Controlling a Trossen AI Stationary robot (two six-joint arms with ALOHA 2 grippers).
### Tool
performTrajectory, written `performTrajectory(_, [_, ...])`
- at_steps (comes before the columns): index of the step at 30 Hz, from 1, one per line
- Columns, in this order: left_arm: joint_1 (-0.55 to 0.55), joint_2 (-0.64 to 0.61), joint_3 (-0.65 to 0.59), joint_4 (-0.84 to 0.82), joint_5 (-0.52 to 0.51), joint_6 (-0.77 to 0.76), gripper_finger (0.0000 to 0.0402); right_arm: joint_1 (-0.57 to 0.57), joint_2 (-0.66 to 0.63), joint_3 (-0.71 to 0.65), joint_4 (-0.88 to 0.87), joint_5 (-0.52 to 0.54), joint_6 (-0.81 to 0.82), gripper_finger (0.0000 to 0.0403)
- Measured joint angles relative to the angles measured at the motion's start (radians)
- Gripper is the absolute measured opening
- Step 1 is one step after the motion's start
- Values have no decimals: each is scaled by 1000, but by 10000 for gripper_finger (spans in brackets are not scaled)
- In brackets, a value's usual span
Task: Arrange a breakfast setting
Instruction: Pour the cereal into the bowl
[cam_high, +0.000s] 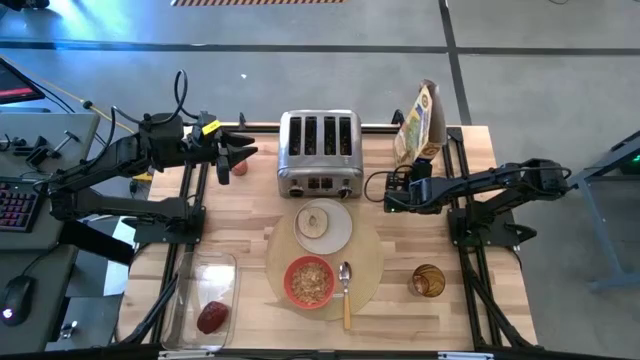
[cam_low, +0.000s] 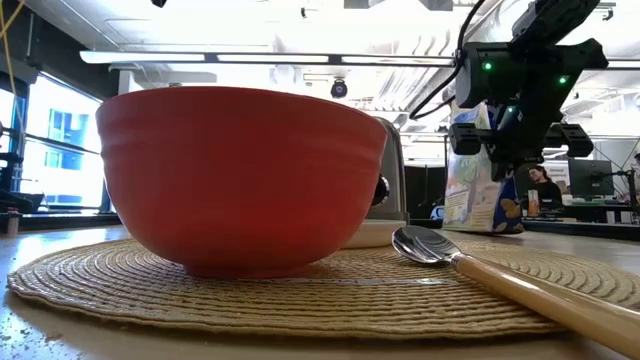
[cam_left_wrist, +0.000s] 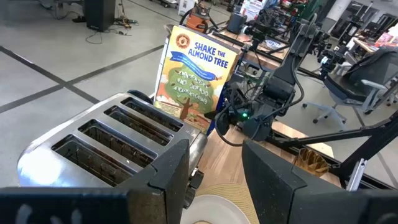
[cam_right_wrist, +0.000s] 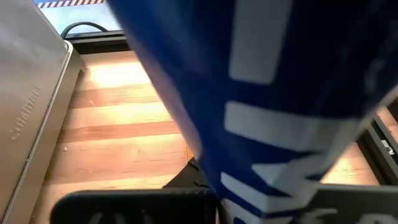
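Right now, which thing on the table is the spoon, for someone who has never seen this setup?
Find the silver toaster at the table's back edge. In front of it lies a round tan placemat. The spoon lies on that mat just right of the red bowl, the only long thin item there, with a metal head and pale wooden handle.

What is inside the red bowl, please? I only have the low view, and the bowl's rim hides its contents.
Observer: From above, the red bowl holds light brown, cereal-like flakes.
Operator: Thank you. Is there toast anywhere?
Observer: No, but a bagel half lies on the small white plate, between the toaster and the bowl.
Operator: And where is the fruit?
Observer: A dark red fruit lies in the clear tub on the left arm's side of the table, off the placemat.
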Motion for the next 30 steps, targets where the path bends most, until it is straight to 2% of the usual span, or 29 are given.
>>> performTrajectory(12, [0, 0, 0, 0, 0, 0, 138, 2, 2, 0, -2, -37, 0, 103])
performTrajectory(17, [0, 0, 0, 0, 0, 0, 138, 22, 2, 16, -4, -38, -1, 125])
performTrajectory(25, [0, 0, 0, 0, 0, 0, 138, 64, 1, 59, -40, -100, 0, 156])
performTrajectory(30, [0, 0, 0, 0, 0, 0, 138, 109, -1, 98, -95, -90, 0, 172])
